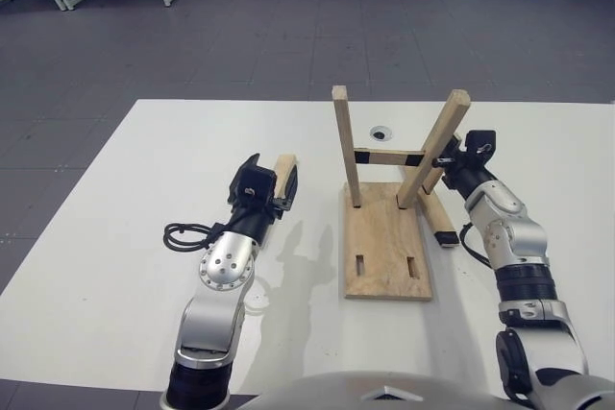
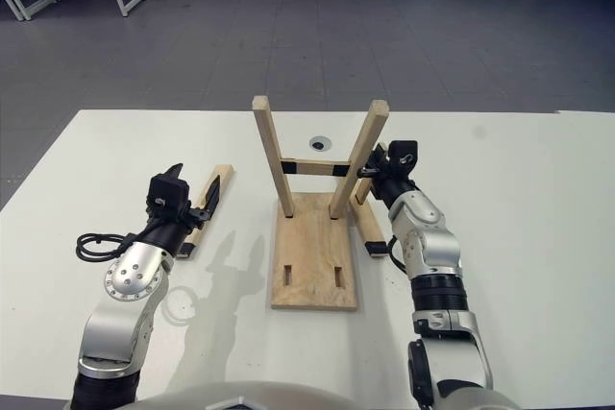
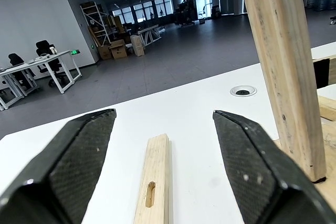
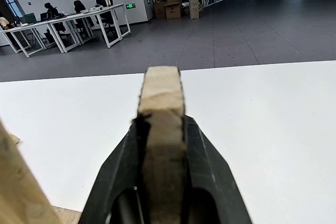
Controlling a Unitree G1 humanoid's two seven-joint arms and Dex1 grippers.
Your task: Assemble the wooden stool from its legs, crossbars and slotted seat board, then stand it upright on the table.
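Right wrist view — right fingers (image 4: 207,171) grip bar (image 4: 161,108); left fingers (image 3: 73,156) (spread) straddle leg (image 3: 155,182).

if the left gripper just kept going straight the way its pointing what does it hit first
Most likely the loose wooden leg lying on the table between the left gripper's open jaws. Past its end only bare table shows, though the gripper's height over it is unclear.
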